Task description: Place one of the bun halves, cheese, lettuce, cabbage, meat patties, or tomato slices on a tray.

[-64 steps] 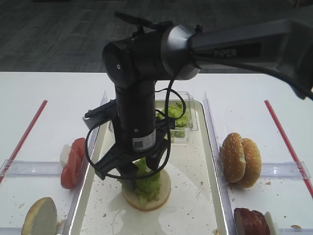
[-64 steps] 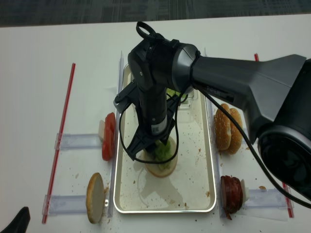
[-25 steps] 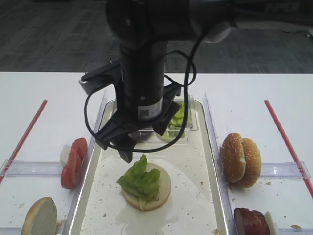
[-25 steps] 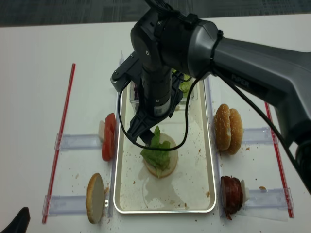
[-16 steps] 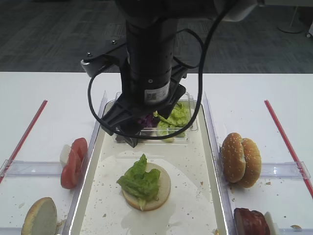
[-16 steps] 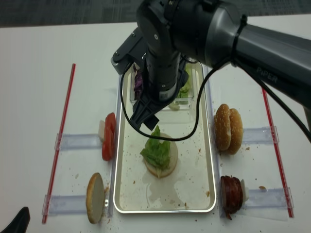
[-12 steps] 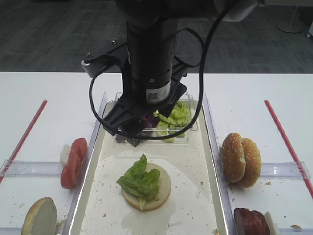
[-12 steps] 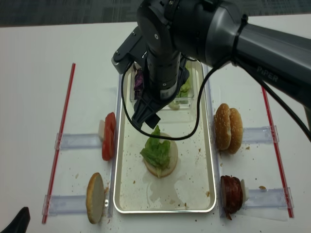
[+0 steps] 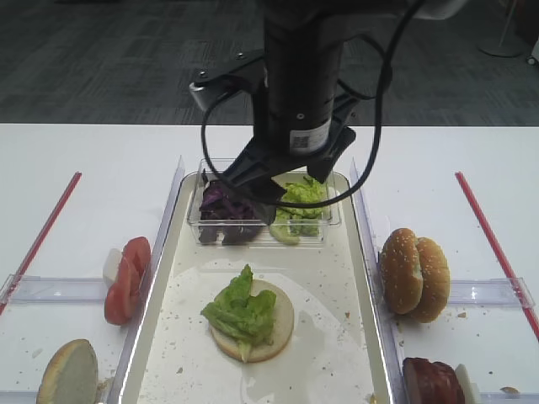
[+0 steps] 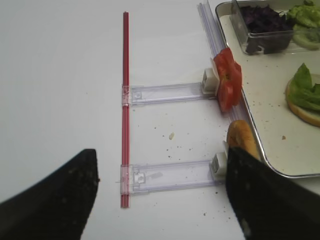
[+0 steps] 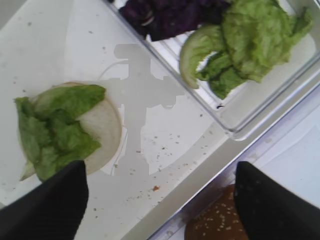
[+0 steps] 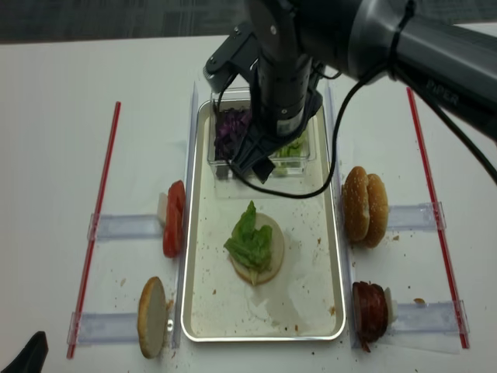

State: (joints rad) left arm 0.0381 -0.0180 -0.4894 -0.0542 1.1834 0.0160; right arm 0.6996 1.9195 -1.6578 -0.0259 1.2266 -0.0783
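My right gripper [image 9: 251,195] hangs open and empty above the clear tub's front edge, fingertips [image 11: 55,202] wide apart. Below it on the tray [image 9: 324,269] lies a cut-face bun half [image 9: 274,324] topped with lettuce [image 9: 240,307], apart from the gripper. The tub holds purple cabbage [image 9: 223,204] and more lettuce [image 9: 303,198]. Tomato slices [image 9: 126,278] and a bun half [image 9: 67,372] stand left of the tray. Sesame bun halves [image 9: 414,273] and meat patties [image 9: 434,380] stand to its right. My left gripper [image 10: 160,200] is open over bare table. Cheese is out of view.
Clear plastic holders [image 10: 165,92] and red strips [image 10: 125,75] lie on the white table on both sides of the tray. Raised clear rails [image 12: 192,116] run along the tray's long edges. Crumbs speckle the tray floor [image 12: 303,264].
My right gripper rose off the bun, leaving the lettuce lying on it, then moved back and to the right, over the tub. The left gripper has not visibly moved.
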